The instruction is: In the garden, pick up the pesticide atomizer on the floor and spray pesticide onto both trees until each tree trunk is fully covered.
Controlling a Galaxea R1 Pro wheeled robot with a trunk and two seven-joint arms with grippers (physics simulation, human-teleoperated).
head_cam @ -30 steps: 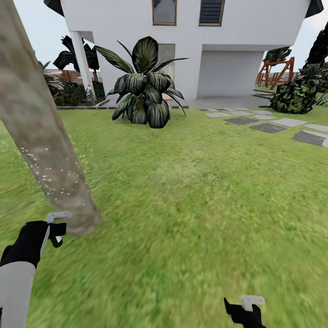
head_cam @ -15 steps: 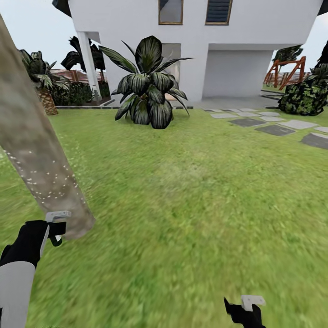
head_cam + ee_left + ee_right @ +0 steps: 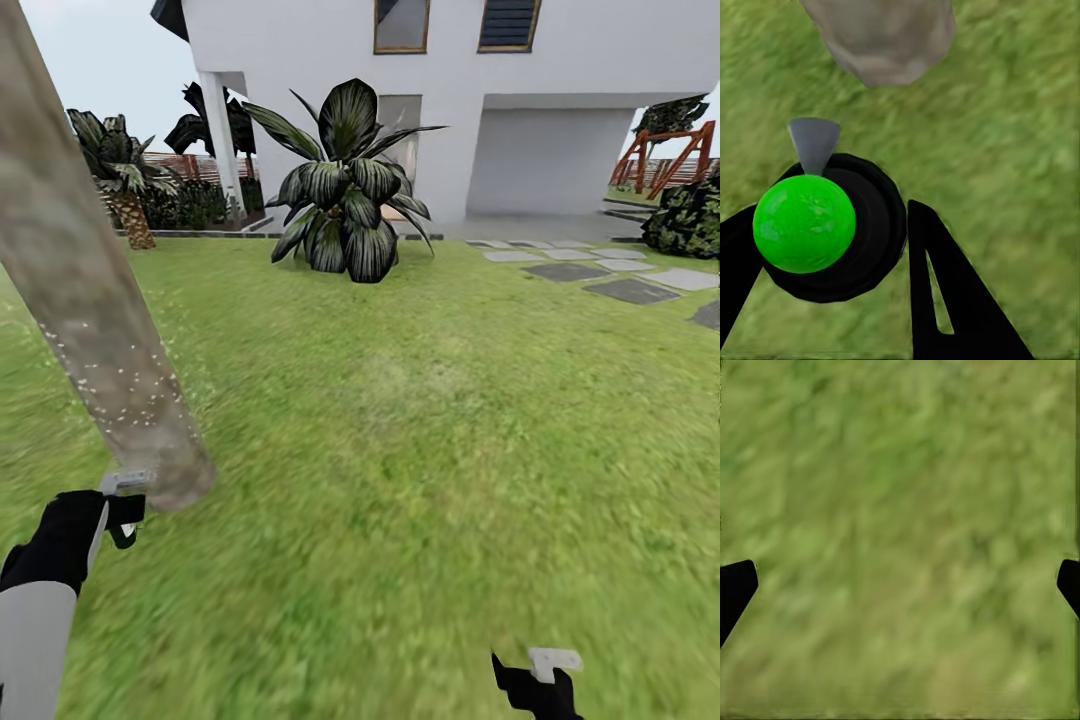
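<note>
- The right gripper (image 3: pixel 535 680) hangs low at the near edge of the head view, over bare lawn (image 3: pixel 420 450). In the right wrist view its two black fingertips (image 3: pixel 735 585) sit at opposite edges of the picture, so the jaws are spread wide with nothing between them but grass.
- The left gripper (image 3: pixel 122 505) is held out at the left of the head view, just beside the foot of the tree trunk (image 3: pixel 90 310).
- In the left wrist view the black fingers (image 3: pixel 945 292) close around the pesticide atomizer (image 3: pixel 825 225), a round black body with a bright green ball on it and a grey wedge-shaped nozzle pointing toward the trunk base (image 3: pixel 881 37). The jaws are clamped on it, narrowed to the bottle's width.
- The trunk is thick, mottled grey-brown, and leans up and away to the left. Small white specks dot its lower stretch.
- Farther out, a large dark broad-leafed plant (image 3: pixel 345 190) stands on the grass in front of a white house (image 3: pixel 450 90).
- Grey stepping stones (image 3: pixel 610 275) run across the lawn at the right, toward a round dark bush (image 3: pixel 690 220).
- A short scaly-trunked palm (image 3: pixel 125 190) stands at the far left, with a reddish-brown slat fence (image 3: pixel 195 165) behind it.
- A red-brown wooden frame (image 3: pixel 672 155) stands at the far right.
</note>
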